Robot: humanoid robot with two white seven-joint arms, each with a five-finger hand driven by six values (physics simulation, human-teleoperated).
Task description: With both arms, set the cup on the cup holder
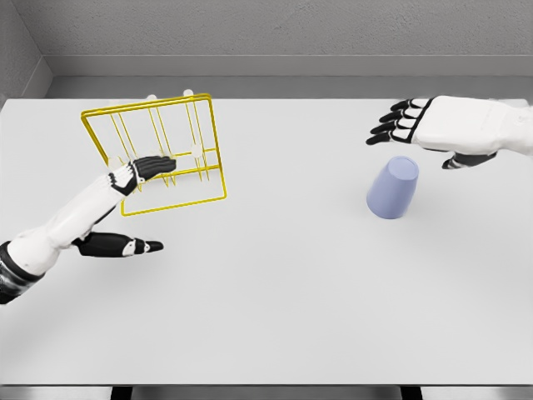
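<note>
A pale blue cup (394,188) stands upside down on the white table (275,283), right of the middle. My right hand (416,125) hovers just behind and above it, fingers spread and holding nothing. At the back left a yellow wire cup holder (158,150) with white pegs stands tilted. My left hand (146,179) reaches in from the lower left. Its fingers (154,165) lie stretched over the holder's lower wires and its thumb (125,246) points right, well below the frame. The hand holds nothing.
The grey wall (275,33) runs behind the table's far edge. The table's front edge (266,385) lies near the bottom of the view.
</note>
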